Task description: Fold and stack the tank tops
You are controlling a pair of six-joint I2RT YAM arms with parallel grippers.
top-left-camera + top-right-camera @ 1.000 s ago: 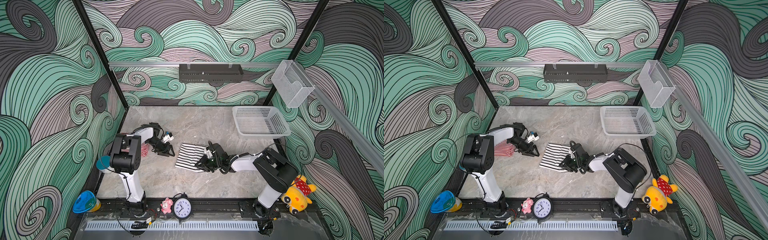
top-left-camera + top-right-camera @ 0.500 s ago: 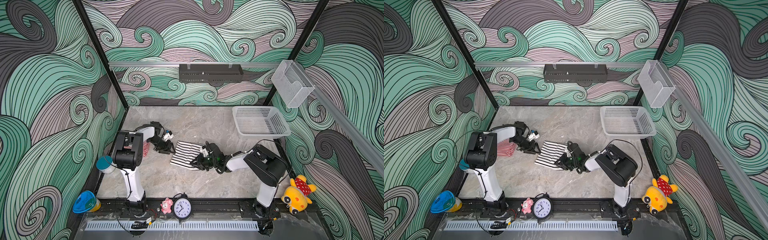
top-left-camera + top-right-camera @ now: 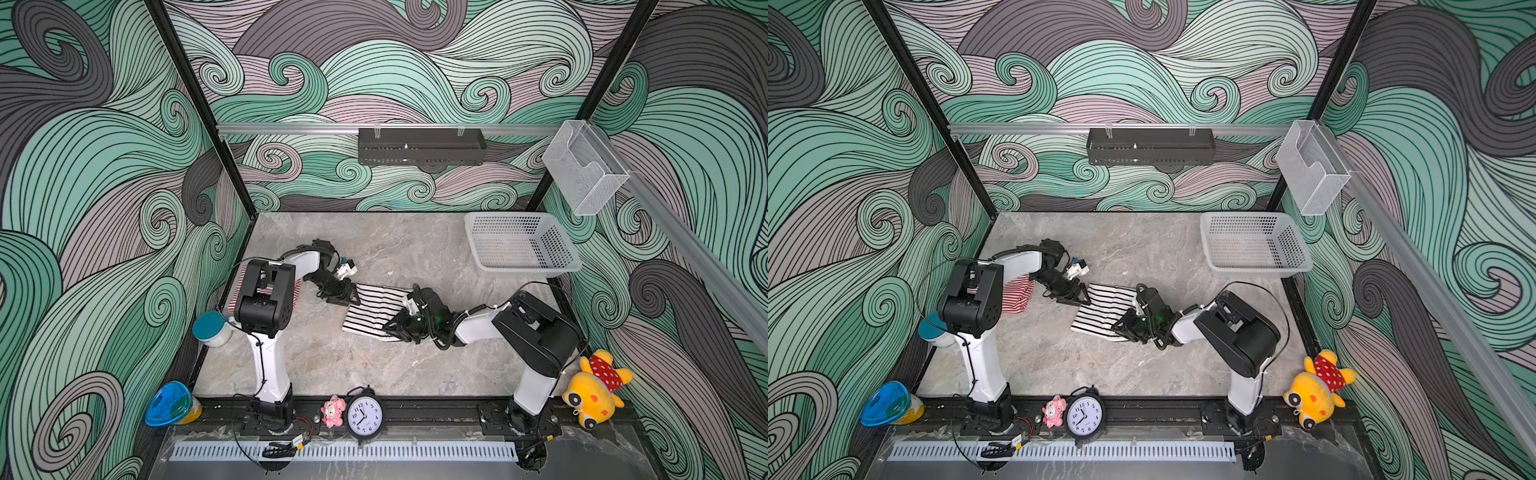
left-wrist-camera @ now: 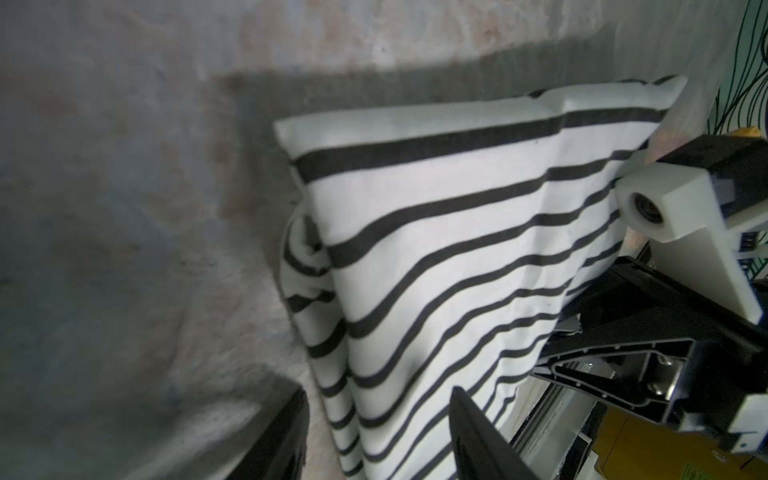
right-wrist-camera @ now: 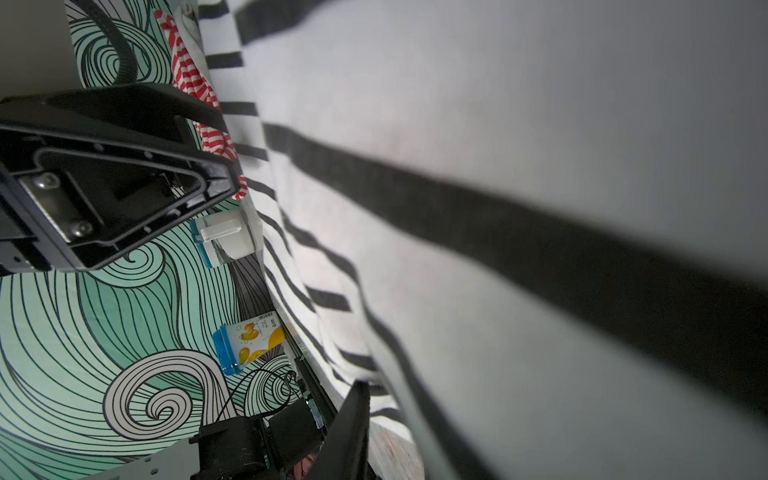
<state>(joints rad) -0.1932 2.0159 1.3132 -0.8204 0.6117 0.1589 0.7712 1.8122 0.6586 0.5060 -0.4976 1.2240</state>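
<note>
The black-and-white tank top (image 3: 374, 309) (image 3: 1102, 309) lies folded mid-table. My left gripper (image 3: 343, 297) (image 3: 1073, 296) is at its far left corner. In the left wrist view its jaws stand open, with the cloth's (image 4: 436, 249) edge between the fingertips (image 4: 478, 436), unpinched. My right gripper (image 3: 392, 328) (image 3: 1121, 328) is shut on the top's near right corner. In the right wrist view cloth (image 5: 498, 187) fills the middle and right of the frame and hides one finger; the other finger (image 5: 353, 428) shows. The red-and-white tank top (image 3: 296, 291) (image 3: 1017, 295) (image 5: 195, 83) lies at the left, partly under the left arm.
A white perforated basket (image 3: 519, 245) stands at the back right. A teal-lidded jar (image 3: 210, 330) sits at the table's left edge. Along the front rail are a blue-lidded cup (image 3: 172, 405), a pink toy (image 3: 333, 410), a clock (image 3: 365, 415) and a yellow plush (image 3: 594, 390).
The right gripper has slid left, taking the black-and-white top with it. The left gripper has moved right to the top's far corner, its jaws a little wider.
</note>
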